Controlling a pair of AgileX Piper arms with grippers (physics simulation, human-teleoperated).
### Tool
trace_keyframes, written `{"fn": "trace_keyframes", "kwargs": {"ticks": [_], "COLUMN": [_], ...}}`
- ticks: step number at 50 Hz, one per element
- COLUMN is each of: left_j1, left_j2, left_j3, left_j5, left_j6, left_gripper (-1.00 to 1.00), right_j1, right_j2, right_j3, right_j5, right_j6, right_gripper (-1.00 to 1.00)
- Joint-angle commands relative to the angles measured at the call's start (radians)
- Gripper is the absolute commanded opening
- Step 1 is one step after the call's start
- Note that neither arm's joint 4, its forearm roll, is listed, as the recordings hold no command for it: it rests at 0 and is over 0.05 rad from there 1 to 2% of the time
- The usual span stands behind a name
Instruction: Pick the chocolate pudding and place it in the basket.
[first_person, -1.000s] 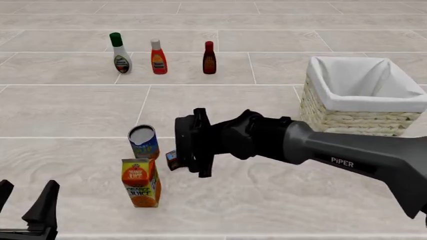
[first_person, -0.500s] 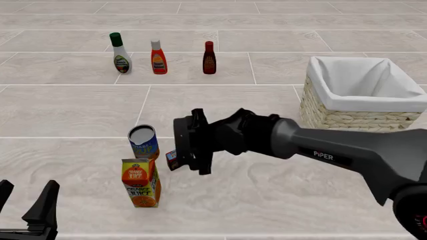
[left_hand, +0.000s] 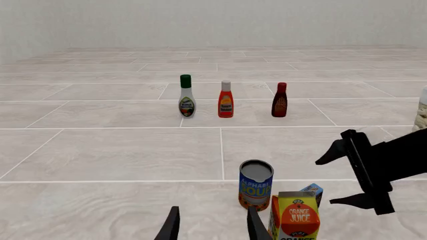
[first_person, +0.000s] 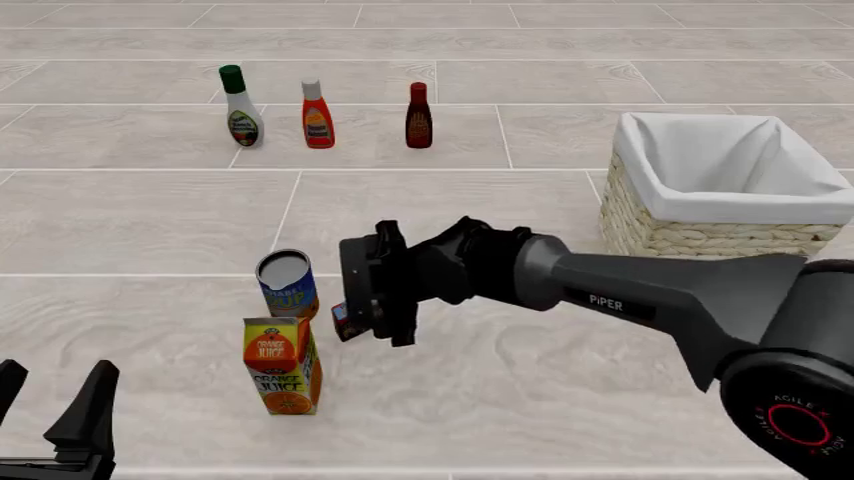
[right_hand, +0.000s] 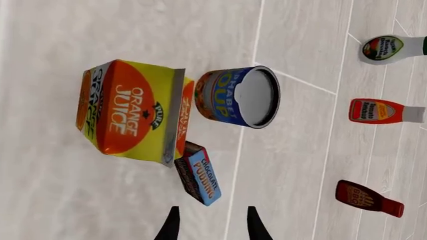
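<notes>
Ideally the right gripper (right_hand: 208, 220), fingers apart, centres on the small brown blue-edged chocolate pudding box (right_hand: 199, 173), avoiding the orange juice carton (right_hand: 133, 113).

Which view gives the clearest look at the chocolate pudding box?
The right wrist view: the chocolate pudding shows whole, label readable. The front view shows only an edge behind the right gripper; the left wrist view, a corner behind the orange juice carton.

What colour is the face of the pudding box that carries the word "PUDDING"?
Blue, with dark and orange-brown lettering, on the chocolate pudding; the adjacent side is dark brown. The right wrist view shows it best.
</notes>
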Motion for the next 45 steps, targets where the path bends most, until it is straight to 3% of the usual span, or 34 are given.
{"fn": "trace_keyframes", "kwargs": {"ticks": [1, 45], "left_j1": [0.000, 0.000], "left_j2": [-0.002, -0.002], "left_j3": [0.003, 0.003], "left_j5": [-0.003, -0.002], "left_j6": [-0.001, -0.001], "left_gripper": [1.00, 1.00], "right_j1": [-0.013, -0.023], "right_j2": [0.032, 0.113], "right_j3": [-0.037, -0.080], "right_j5": [0.012, 0.022], "right_j6": [-0.003, -0.012], "right_gripper": [1.00, 1.00]}}
